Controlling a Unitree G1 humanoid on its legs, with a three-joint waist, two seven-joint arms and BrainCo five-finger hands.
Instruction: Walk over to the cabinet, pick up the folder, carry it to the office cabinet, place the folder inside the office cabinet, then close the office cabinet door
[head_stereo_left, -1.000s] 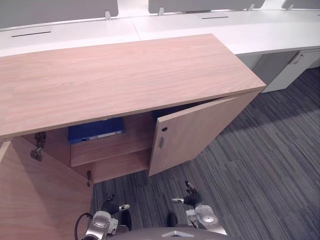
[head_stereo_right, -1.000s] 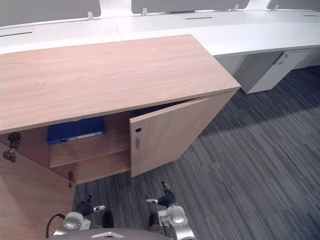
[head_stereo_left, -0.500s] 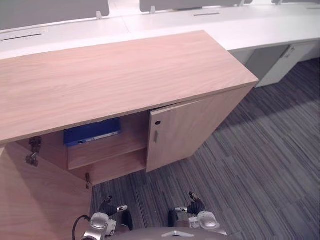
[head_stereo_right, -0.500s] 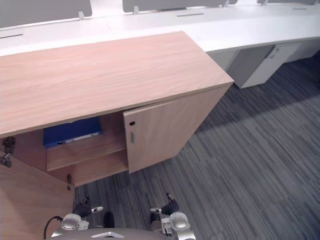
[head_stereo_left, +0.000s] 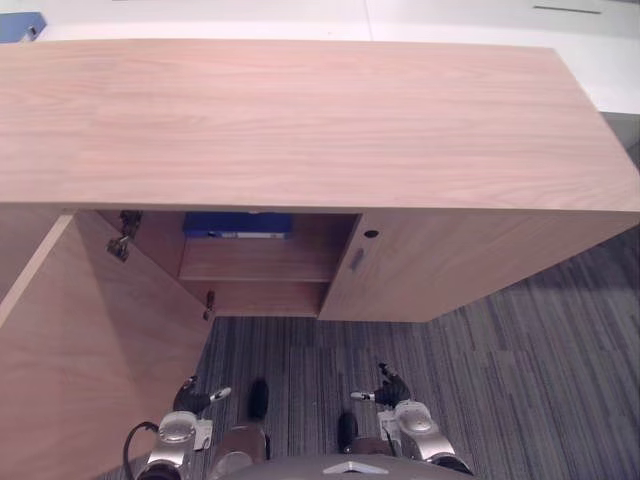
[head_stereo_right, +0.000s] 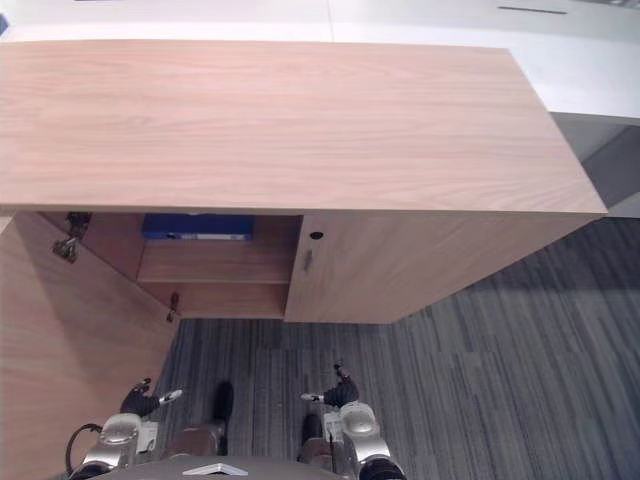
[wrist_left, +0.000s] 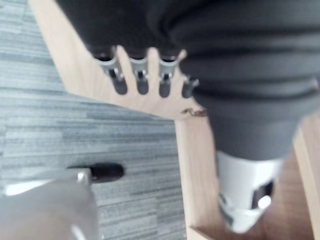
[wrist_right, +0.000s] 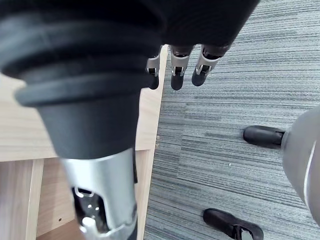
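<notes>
While the flat blue folder (head_stereo_left: 238, 224) lies on the upper shelf (head_stereo_left: 255, 263) inside the light-wood office cabinet (head_stereo_left: 300, 120), the left eye view shows the job only half finished; the cabinet's right door (head_stereo_left: 470, 265) sits flush and shut, but its broad left door (head_stereo_left: 90, 340) stands swung wide out over the grey striped carpet (head_stereo_left: 520, 380); the left hand (head_stereo_left: 188, 400) hangs low, near that open panel, and the right hand (head_stereo_left: 392, 388) hangs low in front of the shut door, both apart from the wood. In the right eye view the folder sits well back in the open half; a metal hinge (head_stereo_right: 72, 236) shows at the top of the open door, and a small slim handle (head_stereo_right: 308, 261) marks the shut door's inner edge. In the left wrist view the fingers (wrist_left: 141, 80) hang straight and loose with the thumb (wrist_left: 105, 172) held apart, holding nothing, the door's pale wood just past them. In the right wrist view the fingers (wrist_right: 175, 70) are likewise relaxed and empty above carpet and the cabinet's edge. I judge the left door is what remains; a push placed close to the hinge would give little leverage and could leave it ajar; a hard shove might make it bounce back; fingers left on its free edge could be pinched against the shut door; whether the folder overhangs the shelf I cannot tell.
</notes>
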